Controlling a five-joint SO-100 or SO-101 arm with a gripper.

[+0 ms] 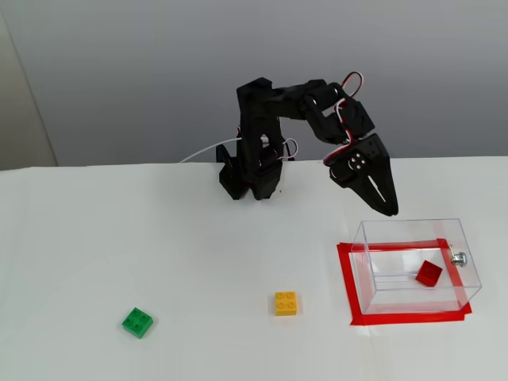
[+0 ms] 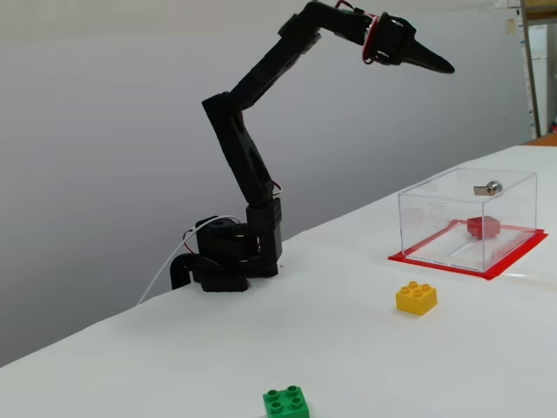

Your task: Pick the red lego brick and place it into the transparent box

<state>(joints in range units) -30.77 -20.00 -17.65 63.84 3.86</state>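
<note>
Jaws pressed together, empty, gripper (image 1: 389, 209) above table | red lego brick (image 1: 429, 273) inside transparent box (image 1: 373, 266); risk: arm clipping box wall

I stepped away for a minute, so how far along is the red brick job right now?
Done: the red lego brick lies inside the transparent box. In hand: nothing; the gripper looks shut and empty, raised high above the table, clear of the box. Left: nothing for the brick itself. The yellow brick and green brick sit on the table outside the box.
</note>
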